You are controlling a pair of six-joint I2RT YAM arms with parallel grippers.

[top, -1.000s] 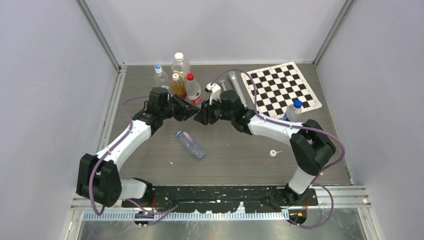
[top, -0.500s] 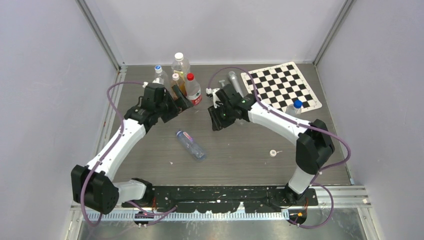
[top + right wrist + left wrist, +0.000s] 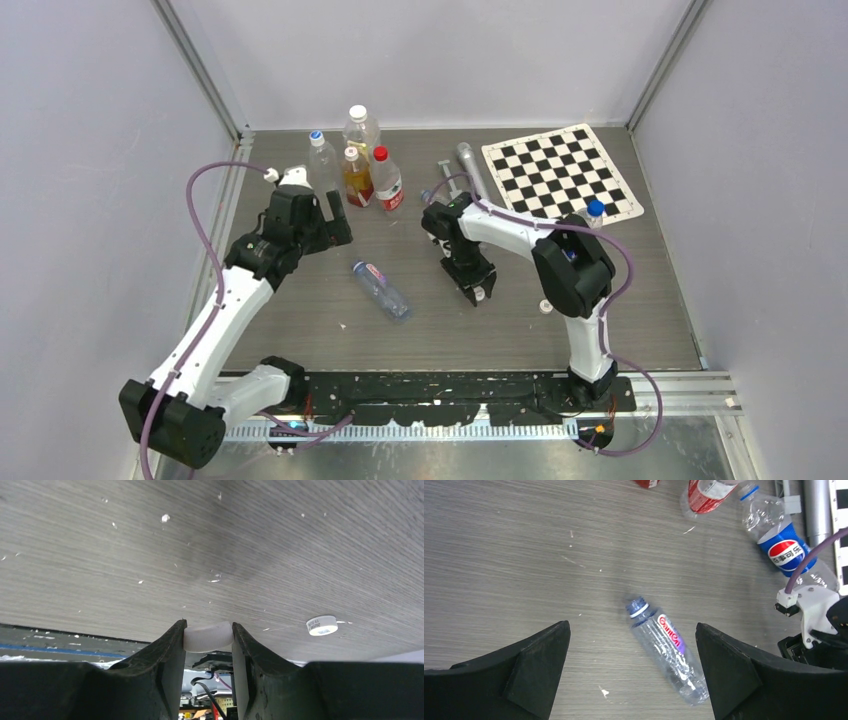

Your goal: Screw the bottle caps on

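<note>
A clear bottle [image 3: 382, 290] lies capped on its side mid-table, also in the left wrist view [image 3: 667, 652]. My left gripper [image 3: 327, 215] hovers above and left of the clear bottle, open and empty [image 3: 632, 626]. A Pepsi-style bottle [image 3: 785, 547] lies further right, its neck without a cap. My right gripper [image 3: 480, 292] is shut on a white cap [image 3: 208, 635], held low over the table right of the lying bottle. A second white cap [image 3: 545, 306] rests on the table, visible past the fingers [image 3: 321, 625]. A blue-capped bottle [image 3: 590, 218] stands by the checkerboard.
A cluster of bottles stands at the back: one blue-capped [image 3: 320, 155], one large and clear [image 3: 360, 125], an amber one [image 3: 355, 175] and a red-capped one [image 3: 387, 182]. A grey cylinder [image 3: 468, 165] lies beside the checkerboard mat [image 3: 560, 170].
My left gripper opened wide and drew back to the left. The right gripper left the meeting point mid-table and swung toward the near side, still gripping the white cap.
</note>
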